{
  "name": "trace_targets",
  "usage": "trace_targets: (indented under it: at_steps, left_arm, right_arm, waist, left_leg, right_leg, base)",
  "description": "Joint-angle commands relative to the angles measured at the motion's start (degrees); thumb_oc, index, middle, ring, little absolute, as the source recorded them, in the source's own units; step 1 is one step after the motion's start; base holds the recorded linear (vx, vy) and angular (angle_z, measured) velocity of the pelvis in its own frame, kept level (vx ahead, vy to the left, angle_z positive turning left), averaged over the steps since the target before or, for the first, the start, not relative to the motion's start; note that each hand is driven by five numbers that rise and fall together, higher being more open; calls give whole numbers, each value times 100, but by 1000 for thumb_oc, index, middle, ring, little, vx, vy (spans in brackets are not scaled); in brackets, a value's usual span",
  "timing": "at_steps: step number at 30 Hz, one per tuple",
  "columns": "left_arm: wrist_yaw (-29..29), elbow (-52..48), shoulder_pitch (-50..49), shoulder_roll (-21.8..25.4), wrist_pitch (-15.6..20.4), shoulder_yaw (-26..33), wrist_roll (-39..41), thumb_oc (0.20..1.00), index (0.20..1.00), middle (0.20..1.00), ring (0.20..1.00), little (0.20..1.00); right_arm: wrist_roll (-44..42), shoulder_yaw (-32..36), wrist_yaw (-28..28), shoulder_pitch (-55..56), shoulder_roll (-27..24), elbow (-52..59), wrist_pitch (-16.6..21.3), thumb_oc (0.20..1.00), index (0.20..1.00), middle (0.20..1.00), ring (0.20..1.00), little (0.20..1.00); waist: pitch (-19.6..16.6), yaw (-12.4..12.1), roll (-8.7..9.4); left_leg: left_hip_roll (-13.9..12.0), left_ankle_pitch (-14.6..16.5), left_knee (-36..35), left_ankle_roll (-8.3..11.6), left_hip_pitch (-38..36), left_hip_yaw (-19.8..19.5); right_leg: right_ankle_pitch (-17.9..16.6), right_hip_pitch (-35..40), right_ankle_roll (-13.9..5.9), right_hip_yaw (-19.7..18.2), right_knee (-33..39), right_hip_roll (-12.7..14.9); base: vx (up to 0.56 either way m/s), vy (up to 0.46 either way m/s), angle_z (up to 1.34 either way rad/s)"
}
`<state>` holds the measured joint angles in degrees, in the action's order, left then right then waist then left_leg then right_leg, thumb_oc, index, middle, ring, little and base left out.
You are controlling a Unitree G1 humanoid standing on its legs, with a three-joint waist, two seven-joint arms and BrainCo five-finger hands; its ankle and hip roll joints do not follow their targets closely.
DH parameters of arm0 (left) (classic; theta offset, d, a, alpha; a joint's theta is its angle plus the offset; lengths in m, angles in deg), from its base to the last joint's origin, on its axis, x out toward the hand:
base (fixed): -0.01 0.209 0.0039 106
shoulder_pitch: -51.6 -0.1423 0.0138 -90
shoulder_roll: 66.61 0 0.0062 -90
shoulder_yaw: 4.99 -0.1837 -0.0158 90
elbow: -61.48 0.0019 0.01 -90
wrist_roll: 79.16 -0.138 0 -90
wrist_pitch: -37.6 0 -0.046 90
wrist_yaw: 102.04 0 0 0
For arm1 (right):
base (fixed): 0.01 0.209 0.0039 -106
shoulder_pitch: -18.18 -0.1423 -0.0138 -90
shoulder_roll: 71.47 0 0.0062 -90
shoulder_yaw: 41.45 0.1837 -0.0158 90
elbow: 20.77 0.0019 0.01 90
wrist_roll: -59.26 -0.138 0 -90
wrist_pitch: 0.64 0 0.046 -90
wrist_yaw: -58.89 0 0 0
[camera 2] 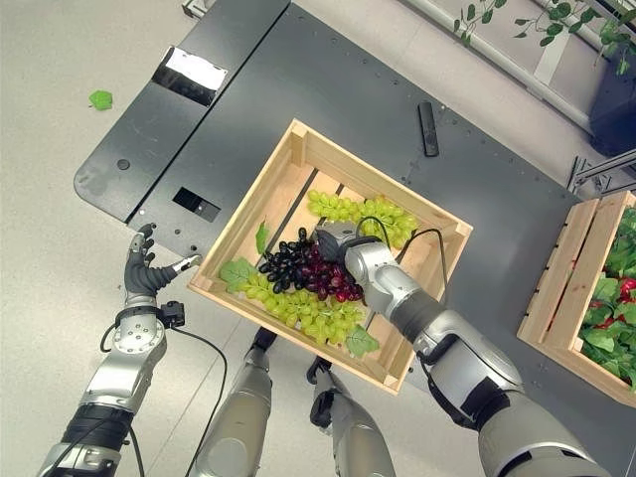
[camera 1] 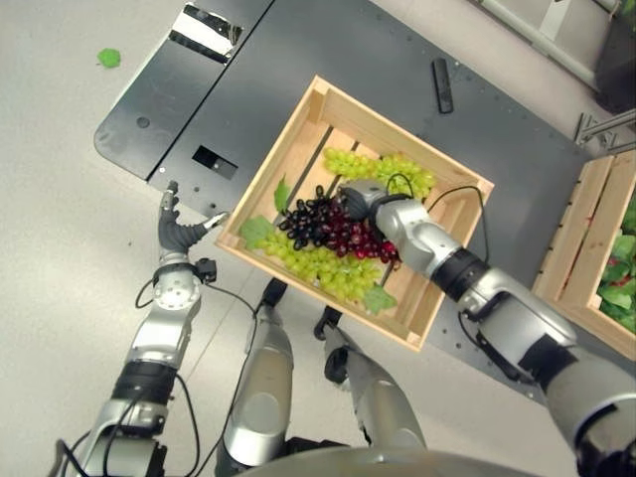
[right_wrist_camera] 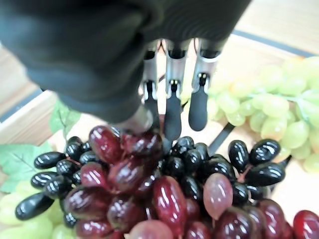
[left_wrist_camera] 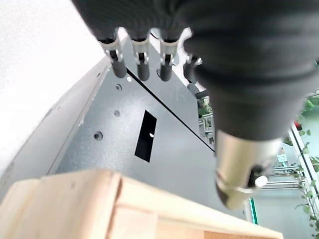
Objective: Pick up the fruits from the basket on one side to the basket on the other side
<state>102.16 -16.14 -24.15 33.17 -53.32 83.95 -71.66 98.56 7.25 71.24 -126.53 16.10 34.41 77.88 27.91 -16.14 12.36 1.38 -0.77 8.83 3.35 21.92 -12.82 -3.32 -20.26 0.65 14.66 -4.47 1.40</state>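
Reaching down with right fingertips (right_wrist_camera: 172, 119) nearly straight, tips just touching the top of the dark grapes (right_wrist_camera: 164, 179), thumb (right_wrist_camera: 137, 119) against a red berry, nothing gripped yet. Right hand (camera 1: 360, 197) sits over the far end of the dark grapes, in the middle of the crate (camera 1: 298, 129).

Best done by sinking lower before closing: fingers on one side of the cluster, thumb on the other, curling round the thick middle or the stem rather than pinching loose berries on top, which looks likely to let the bunch slip or swing. Worth keeping the grasp clear of the green grapes (camera 1: 328, 266) along the crate's near side and the second green bunch (camera 1: 383, 169) toward its far side, since leaves and stems lie close and could tangle and come up too. Then lifting straight up until clear of the crate wall, only then carrying sideways toward the second crate (camera 1: 596, 248), well to the right of the first crate, where greenery already lies.

Left hand (camera 1: 177, 231) waits just outside the crate's left corner, fingers relaxed and spread, holding nothing, over the dark floor plate (left_wrist_camera: 124, 124); better kept there, out of the lift path.
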Motion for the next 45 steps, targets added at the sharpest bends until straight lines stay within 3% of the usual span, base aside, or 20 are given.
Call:
trace_targets:
  at_steps: [1, 11, 17, 23, 26, 28, 38, 39, 45]
  left_arm:
    - [90, -514, 80, 280, 90, 270, -283, 1000, 1000, 1000, 1000, 1000]
    - [55, -503, 56, 278, 90, 304, -257, 1000, 1000, 1000, 1000, 1000]
    - [25, -554, 26, 302, 104, 410, -277, 1000, 1000, 1000, 1000, 1000]
    - [-81, -771, -162, 418, 213, 719, -340, 1000, 1000, 1000, 1000, 1000]
    - [-133, -840, -208, 449, 255, 771, -326, 1000, 1000, 1000, 1000, 1000]
    - [-213, -874, -290, 493, 309, 825, -270, 1000, 1000, 1000, 1000, 1000]
    - [-358, -910, -468, 587, 403, 917, -103, 1000, 1000, 1000, 1000, 1000]
    - [-378, -913, -479, 590, 411, 910, -94, 1000, 1000, 1000, 1000, 1000]
    - [-434, -899, -497, 620, 384, 847, -62, 1000, 1000, 1000, 1000, 1000]
  right_arm:
    - [141, 105, -24, -85, 82, 501, 65, 200, 200, 200, 200, 200]
    - [149, 189, -32, -50, -21, 605, 52, 200, 200, 200, 200, 200]
    - [-205, 446, 20, -106, -373, 1320, 160, 200, 200, 200, 200, 200]
    - [-1431, 1066, 13, -242, -1472, 2639, 401, 200, 200, 200, 200, 200]
    - [-1724, 1186, 37, -273, -1814, 2784, 418, 200, 200, 200, 200, 200]
    - [-2075, 1356, -68, -505, -2304, 2763, 434, 200, 200, 200, 200, 200]
    - [-2813, 1123, -73, -1272, -3148, 2707, 564, 200, 200, 200, 200, 200]
    - [-2811, 1050, -50, -1354, -3219, 2726, 576, 1000, 1000, 1000, 1000, 1000]
    - [-2675, 636, 224, -1496, -3262, 2826, 605, 1000, 1000, 1000, 1000, 1000]
  waist:
    - [189, -3, 530]
    - [189, -31, 499]
    - [189, -20, 495]
    - [188, -7, 627]
    - [188, 4, 649]
    - [187, -7, 650]
    - [187, 27, 624]
    - [187, 32, 614]
    - [188, 51, 561]
  left_leg:
    - [414, -74, -21, -398, 203, 157]
    - [430, -84, -22, -388, 187, 165]
    - [425, -93, -37, -380, 149, 188]
    - [387, -104, -172, -362, 13, 187]
    - [405, -184, -233, -360, 4, 169]
    - [399, -136, -263, -362, -90, 189]
    - [430, -172, -233, -384, -80, 212]
    - [436, -163, -212, -382, -74, 211]
    - [447, -138, -96, -388, 57, 182]
  right_leg:
    - [-87, 81, -481, -16, -286, 219]
    - [-97, 113, -488, -20, -276, 234]
    - [-97, 129, -490, -17, -296, 250]
    - [-84, 196, -527, -8, -286, 251]
    - [-126, 193, -534, 13, -271, 272]
    - [-76, 245, -543, 7, -304, 272]
    - [-122, 206, -548, -21, -337, 291]
    - [-119, 203, -544, -12, -346, 296]
    - [-110, 123, -533, 4, -400, 308]
  base:
    - [0, 0, 0]
    - [0, 0, 0]
    - [0, 0, 0]
    - [0, 0, 0]
    - [0, 0, 0]
    - [16, -2, 0]
    - [0, 0, 0]
    - [0, 0, 0]
    - [0, 0, 0]
